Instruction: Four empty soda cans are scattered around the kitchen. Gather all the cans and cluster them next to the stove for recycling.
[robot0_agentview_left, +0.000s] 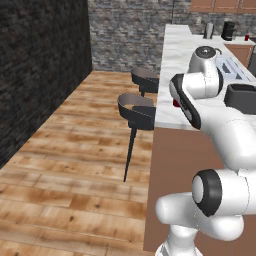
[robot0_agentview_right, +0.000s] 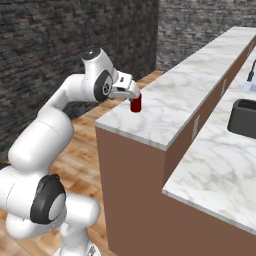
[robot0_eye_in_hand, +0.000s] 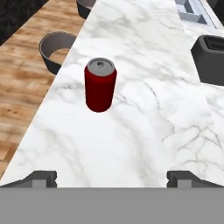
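Can: small red cylindrical soda can with silvery top (robot0_eye_in_hand: 100, 85) stood upright on white marble desk (robot0_eye_in_hand: 144, 127), near its edge.
End effector (robot0_eye_in_hand: 111, 178): fingers wide apart, short of can, holding nothing.

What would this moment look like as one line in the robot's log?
gripper: open, empty | target: red soda can, upright on marble counter | contact: none | stage: approaching can

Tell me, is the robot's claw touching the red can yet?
Apart. In the hand view the red can stands upright on the marble counter, with bare marble between it and the wide-open gripper fingertips at the bottom.
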